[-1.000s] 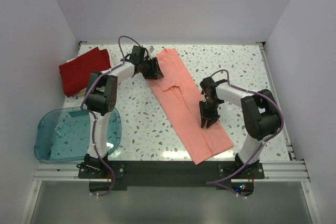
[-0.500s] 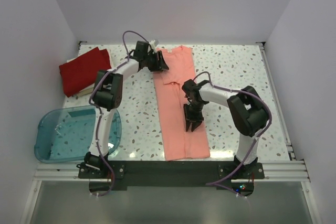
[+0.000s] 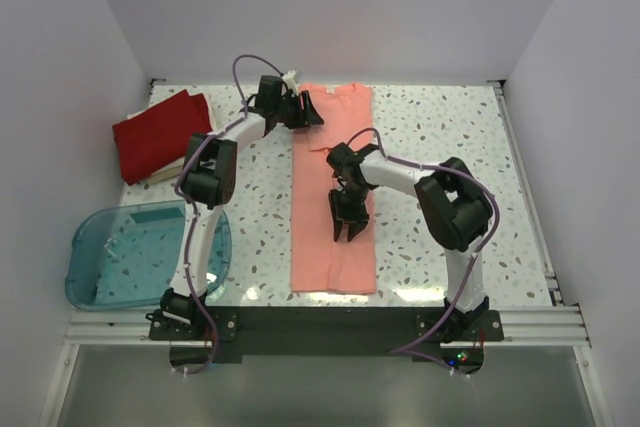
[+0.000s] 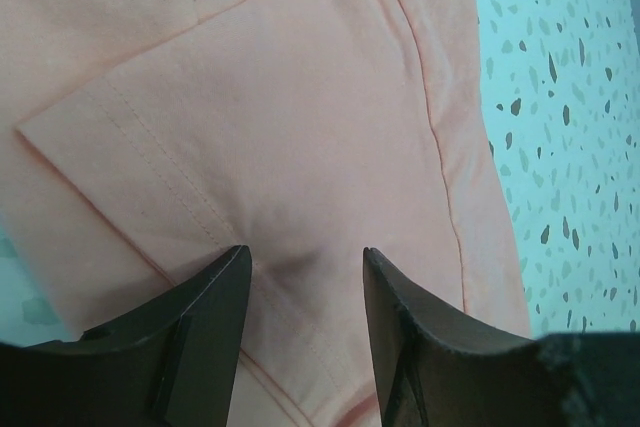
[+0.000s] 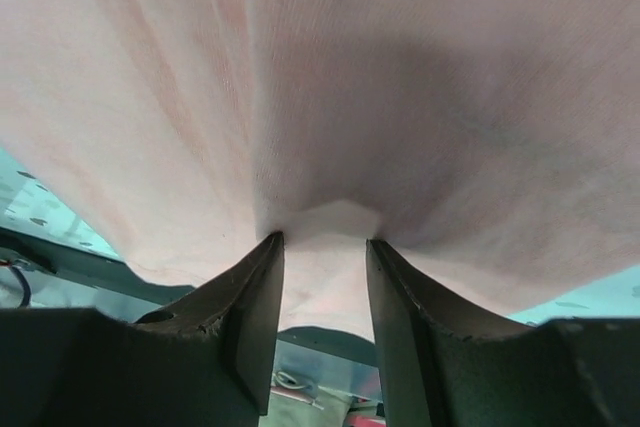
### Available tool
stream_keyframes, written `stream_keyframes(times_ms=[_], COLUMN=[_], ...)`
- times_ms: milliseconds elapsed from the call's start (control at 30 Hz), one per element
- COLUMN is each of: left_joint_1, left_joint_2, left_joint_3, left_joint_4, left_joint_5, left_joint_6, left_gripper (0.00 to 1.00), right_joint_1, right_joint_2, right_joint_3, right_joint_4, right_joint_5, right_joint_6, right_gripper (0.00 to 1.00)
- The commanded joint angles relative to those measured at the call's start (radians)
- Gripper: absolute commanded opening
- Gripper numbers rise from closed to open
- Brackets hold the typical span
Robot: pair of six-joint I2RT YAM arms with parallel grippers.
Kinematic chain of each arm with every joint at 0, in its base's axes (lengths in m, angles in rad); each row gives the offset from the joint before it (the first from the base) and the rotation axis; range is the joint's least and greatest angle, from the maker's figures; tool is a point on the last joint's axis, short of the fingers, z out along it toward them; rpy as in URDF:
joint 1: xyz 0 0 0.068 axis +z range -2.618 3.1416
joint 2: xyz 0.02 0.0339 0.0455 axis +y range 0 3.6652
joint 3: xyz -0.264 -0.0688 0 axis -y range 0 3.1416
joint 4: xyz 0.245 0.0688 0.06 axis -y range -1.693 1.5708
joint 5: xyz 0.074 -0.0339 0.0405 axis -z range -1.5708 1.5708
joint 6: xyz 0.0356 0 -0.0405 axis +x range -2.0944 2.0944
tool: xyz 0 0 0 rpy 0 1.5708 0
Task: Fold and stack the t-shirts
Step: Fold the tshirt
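Observation:
The salmon-pink t-shirt lies flat as a long narrow strip running from the back of the table toward the front edge. My left gripper is open and presses down on its far left corner; its fingers straddle a small wrinkle in the cloth. My right gripper is open and presses on the middle of the strip, with cloth pulled taut around its fingertips. The deep red t-shirt lies folded at the back left, with a pale cloth edge showing under it.
A translucent blue tub sits at the front left beside the left arm's base. The speckled tabletop is walled at the back and sides. A metal rail runs along the front edge.
The pink shirt has swung from a diagonal to a straight front-to-back strip and shifted left. My right gripper moved left with it; my left gripper moved slightly right and back.

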Motion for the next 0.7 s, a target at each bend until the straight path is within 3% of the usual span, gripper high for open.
stream_keyframes(times_ms=[0,167,367,567,667], left_joint_1=[0.008,0.000,-0.020,-0.061,-0.092], left_joint_2=[-0.042,-0.168,-0.385,-0.666,-0.865], left_joint_3=[-0.028,-0.078,-0.244,-0.575,-0.835], left_joint_4=[0.026,0.101,0.104,-0.083,-0.156], left_joint_5=[-0.005,0.027,0.006,-0.109,-0.154], left_joint_6=[0.024,0.007,0.033,0.116,0.130], left_gripper=[0.54,0.56,0.59,0.59,0.59], right_joint_1=[0.002,0.002,0.012,0.077,0.104], right_joint_2=[-0.100,-0.244,-0.370,-0.389,-0.380], right_joint_3=[0.029,-0.090,-0.265,-0.352,-0.374], right_joint_4=[-0.015,-0.103,-0.101,-0.068,-0.061], right_joint_5=[0.063,0.101,0.066,0.044,0.038], right_joint_6=[-0.027,-0.049,-0.049,-0.047,-0.039], right_gripper=[0.43,0.47,0.48,0.48,0.48])
